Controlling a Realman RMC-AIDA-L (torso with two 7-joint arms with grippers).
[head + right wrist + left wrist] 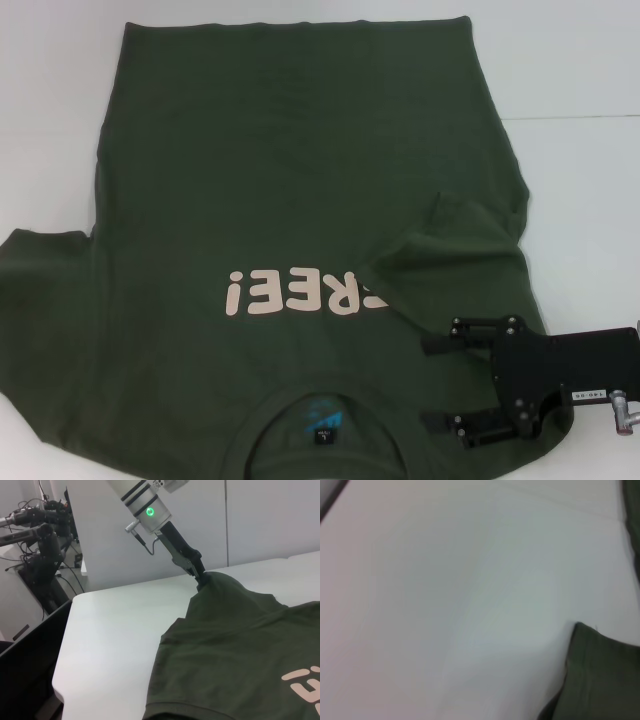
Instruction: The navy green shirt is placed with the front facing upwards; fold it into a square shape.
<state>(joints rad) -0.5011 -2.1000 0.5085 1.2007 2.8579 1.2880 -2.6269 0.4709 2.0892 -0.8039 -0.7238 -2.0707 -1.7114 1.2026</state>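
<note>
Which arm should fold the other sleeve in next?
Left. The left claw pinches the unfolded sleeve of the dark olive-green cotton shirt; the right claw hangs open beside the folded sleeve.

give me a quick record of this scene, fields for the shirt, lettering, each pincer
shirt: navy green shirt lying front up on the white table, collar toward the robot
lettering: pale letters, one end covered by the folded sleeve on the robot's right
left pincer: left pincer shut on the other sleeve, fabric tented up off the table; outside the head view
right pincer: right pincer open, over the shirt beside the collar, holding nothing
</note>
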